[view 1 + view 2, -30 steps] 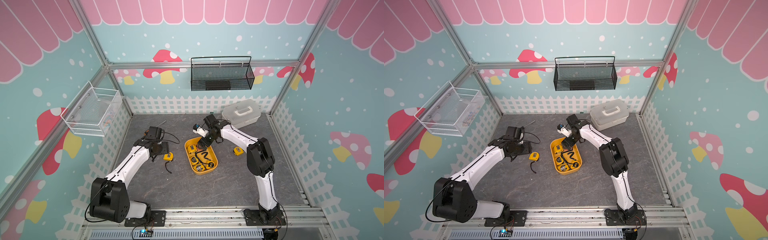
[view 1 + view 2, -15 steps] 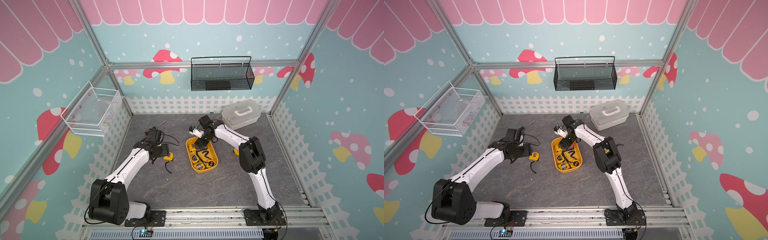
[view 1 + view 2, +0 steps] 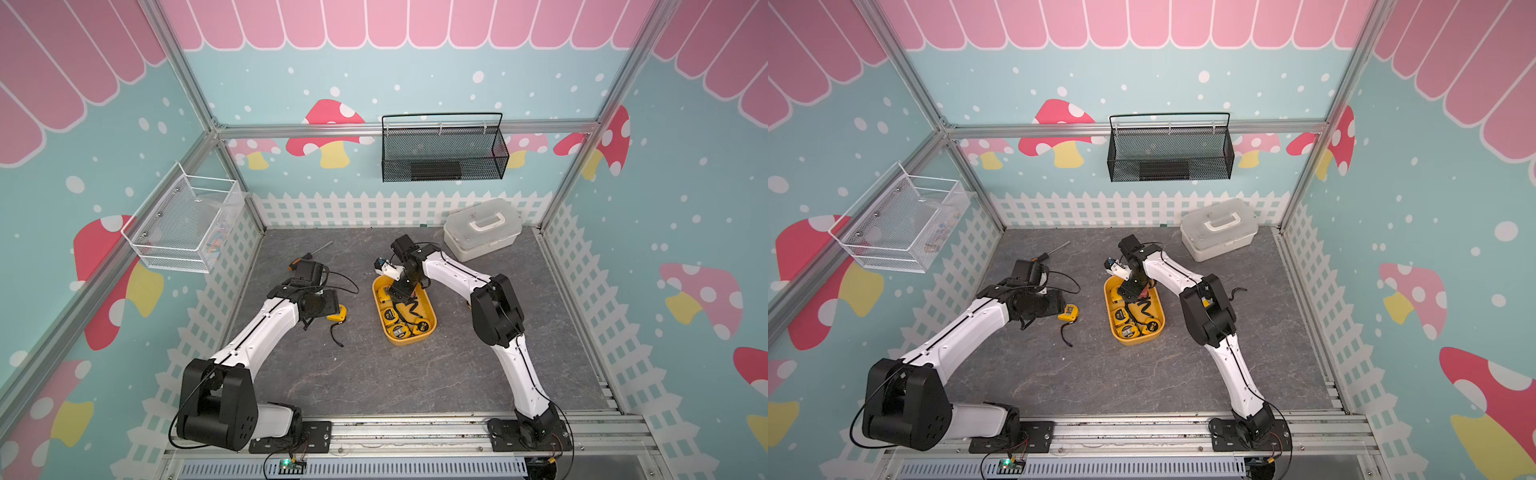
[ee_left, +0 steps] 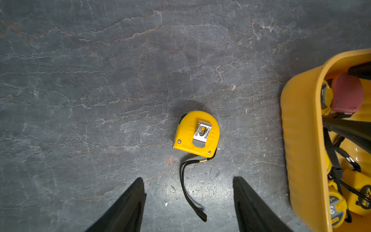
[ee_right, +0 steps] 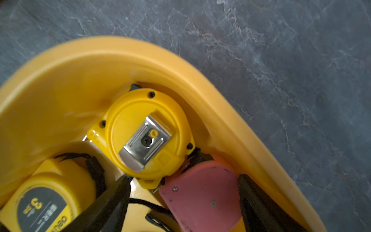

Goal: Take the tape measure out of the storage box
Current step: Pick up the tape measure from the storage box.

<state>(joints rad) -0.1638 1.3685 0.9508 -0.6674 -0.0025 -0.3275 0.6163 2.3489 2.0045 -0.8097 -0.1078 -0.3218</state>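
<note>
The yellow storage box sits mid-floor and holds several tape measures. My right gripper reaches down into its far end, open. Its jaws straddle a pink tape measure: one finger touches its side, the other stands apart. Next to it lies a yellow tape measure, clip side up. Left of the box, another yellow tape measure lies on the floor. My left gripper hovers open over its black strap, holding nothing.
A screwdriver lies on the floor behind the left arm. A white lidded case stands at the back right corner. On the walls hang a black mesh basket and a white wire basket.
The right arm has swung left and its gripper has settled into the box's far end, jaws narrowing around the pink tape measure. The left arm has hardly moved.
</note>
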